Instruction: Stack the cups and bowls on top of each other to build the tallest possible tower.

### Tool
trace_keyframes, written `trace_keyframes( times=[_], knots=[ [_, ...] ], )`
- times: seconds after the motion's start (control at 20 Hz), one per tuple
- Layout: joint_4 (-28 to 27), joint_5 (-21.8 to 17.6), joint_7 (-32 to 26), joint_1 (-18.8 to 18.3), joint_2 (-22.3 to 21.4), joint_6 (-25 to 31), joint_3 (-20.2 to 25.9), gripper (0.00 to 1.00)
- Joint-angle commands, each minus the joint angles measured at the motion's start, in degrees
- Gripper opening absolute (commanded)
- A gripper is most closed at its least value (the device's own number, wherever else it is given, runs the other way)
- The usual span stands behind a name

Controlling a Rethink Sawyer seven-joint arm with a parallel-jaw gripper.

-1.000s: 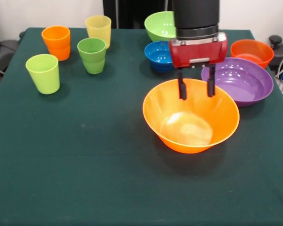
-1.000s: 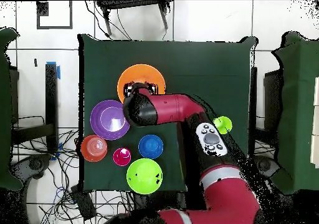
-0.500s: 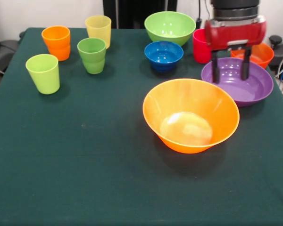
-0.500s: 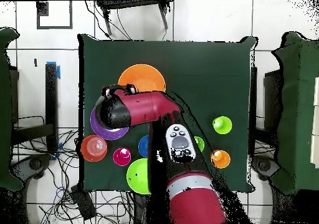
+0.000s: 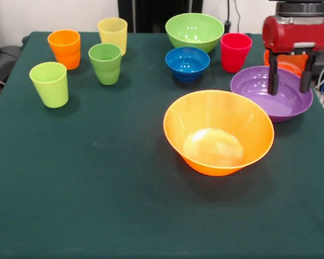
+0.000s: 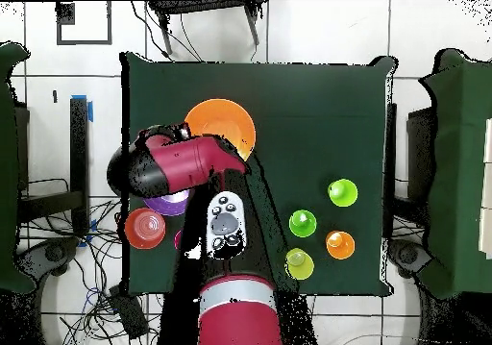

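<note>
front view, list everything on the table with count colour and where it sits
large orange bowl: 1, orange, centre of the table, next to the purple bowl
purple bowl: 1, purple, right side, beneath the gripper
small red-orange bowl: 1, red-orange, behind the purple bowl, partly hidden by the gripper
light green bowl: 1, light green, far edge
blue bowl: 1, blue, just in front of the light green bowl
red cup: 1, red, right of the blue bowl
orange cup: 1, orange, far left
pale yellow cup: 1, pale yellow, far left
green cup: 1, green, left
lime green cup: 1, lime green, leftmost
table: 1, dark green cloth
gripper: 1, red and black, open, over the purple bowl
</note>
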Motion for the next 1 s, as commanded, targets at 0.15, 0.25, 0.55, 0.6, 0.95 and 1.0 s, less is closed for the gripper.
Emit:
trace_keyframes(
  times=[0.15, 0.25, 0.55, 0.6, 0.95, 1.0],
  knots=[
    [-12.1, 0.7, 11.6, 5.7, 10.4, -5.6, -11.8, 1.00],
    [-13.7, 1.5, 12.0, 7.2, 12.0, -6.8, -14.2, 1.00],
    [-18.7, 3.6, 11.6, 9.8, 15.8, -8.2, -18.9, 1.00],
    [-19.4, 4.4, 11.9, 10.5, 16.6, -7.8, -20.1, 1.00],
    [-20.2, 7.7, 10.3, 10.8, 18.7, -4.5, -18.1, 1.00],
    [-19.6, 8.1, 10.3, 10.7, 18.6, -4.3, -17.4, 1.00]
  ],
)
